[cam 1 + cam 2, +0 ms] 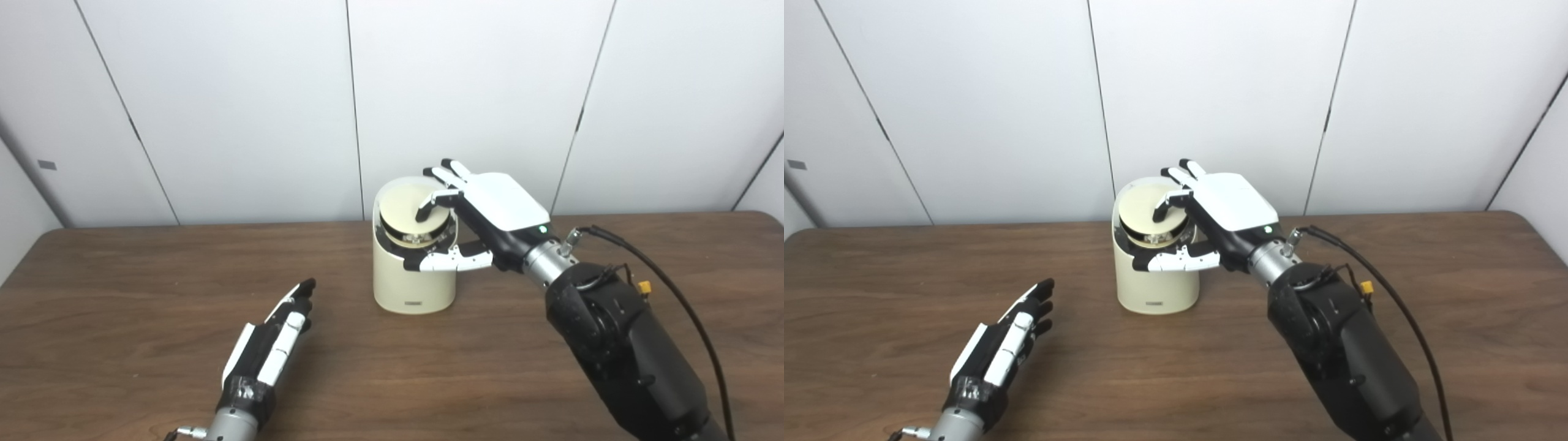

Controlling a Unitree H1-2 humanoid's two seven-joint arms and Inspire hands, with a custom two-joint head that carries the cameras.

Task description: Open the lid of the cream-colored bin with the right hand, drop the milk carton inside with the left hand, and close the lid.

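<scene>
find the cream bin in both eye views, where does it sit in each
Left eye view: the cream-colored bin stands just right of picture centre, on the table's far half.
Right eye view: the bin stands just left of centre.
Shared landmark: the right hand rests on its lid in both.

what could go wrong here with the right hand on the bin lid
1. The right hand has a fingertip on the lid and its thumb low against the front of the cream-colored bin; pressing sideways may tip or slide the bin on the table.
2. The lid sits tilted, with a dark gap beneath it, so it may not end up closed flush.
3. No milk carton is visible; the left hand holds nothing.
</scene>
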